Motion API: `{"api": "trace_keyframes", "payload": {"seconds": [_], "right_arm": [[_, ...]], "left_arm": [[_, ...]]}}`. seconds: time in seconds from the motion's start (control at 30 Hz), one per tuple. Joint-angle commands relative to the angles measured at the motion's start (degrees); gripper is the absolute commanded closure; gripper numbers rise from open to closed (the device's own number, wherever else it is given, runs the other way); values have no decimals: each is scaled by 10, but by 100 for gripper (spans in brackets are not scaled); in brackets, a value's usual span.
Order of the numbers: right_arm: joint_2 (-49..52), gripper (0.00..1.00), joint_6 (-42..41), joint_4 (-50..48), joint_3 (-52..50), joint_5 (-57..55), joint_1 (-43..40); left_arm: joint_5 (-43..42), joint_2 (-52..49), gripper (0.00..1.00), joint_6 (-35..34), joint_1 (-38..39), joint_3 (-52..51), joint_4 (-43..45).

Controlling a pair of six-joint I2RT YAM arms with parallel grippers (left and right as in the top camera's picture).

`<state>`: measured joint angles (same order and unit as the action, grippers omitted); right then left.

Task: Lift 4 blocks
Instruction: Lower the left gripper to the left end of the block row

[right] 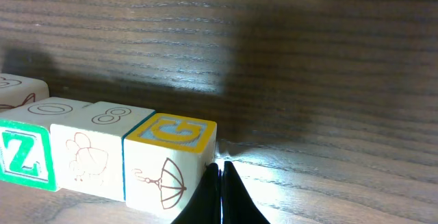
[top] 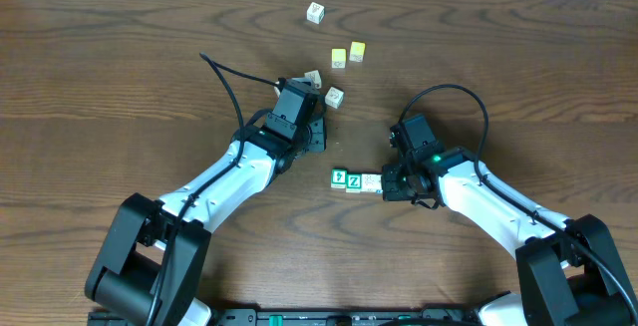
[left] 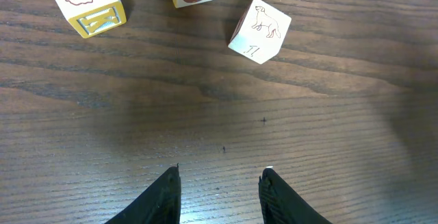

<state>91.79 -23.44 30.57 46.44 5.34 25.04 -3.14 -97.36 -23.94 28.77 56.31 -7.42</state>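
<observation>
Setting: dark wooden table (top: 120, 67), two arms reaching in from the near edge.
Task blocks: row of four blocks (top: 356, 180), side by side and touching, near the table's middle, just in front of the right arm.
Order in row: green block (top: 339, 176) at the left end, then green Z block (right: 24, 159), white block with reddish print (right: 85, 157), G block (right: 168, 166) at the right end.
Long axis: left to right across the table, right end angled slightly toward the robot.
Right gripper (right: 220, 183): pinched fully closed, holding nothing, tips low by the G block's outer face; touching or just beside, hard to tell.
Left gripper (left: 220, 198): about half spread, empty, over bare wood, well apart from the row, facing a dog-print cube (left: 260, 29) and a yellow K cube (left: 85, 8).
Progress: row looks assembled; all four flat on the wood; nothing lifted.
Left to do, by judgement: left gripper to the green end, squeeze from both ends, raise together.
</observation>
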Motion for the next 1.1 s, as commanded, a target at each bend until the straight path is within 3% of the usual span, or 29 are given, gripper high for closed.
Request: {"api": "trace_keyframes", "payload": {"seconds": [0.0, 0.13, 0.3, 0.37, 1.07], "right_arm": [[4, 99, -1, -2, -1, 7, -2], [4, 99, -1, -2, -1, 7, -2], [4, 99, -1, -5, -1, 7, -2], [4, 99, -1, -6, -1, 7, -2], [4, 99, -1, -12, -1, 7, -2]], "left_arm": [[-5, 0, 61, 3, 0, -7, 1], [-6, 0, 62, 3, 0, -7, 1], [-8, 0, 87, 3, 0, -7, 1], [-10, 0, 92, -4, 0, -7, 1], [-33, -15, 93, -23, 63, -7, -15]]}}
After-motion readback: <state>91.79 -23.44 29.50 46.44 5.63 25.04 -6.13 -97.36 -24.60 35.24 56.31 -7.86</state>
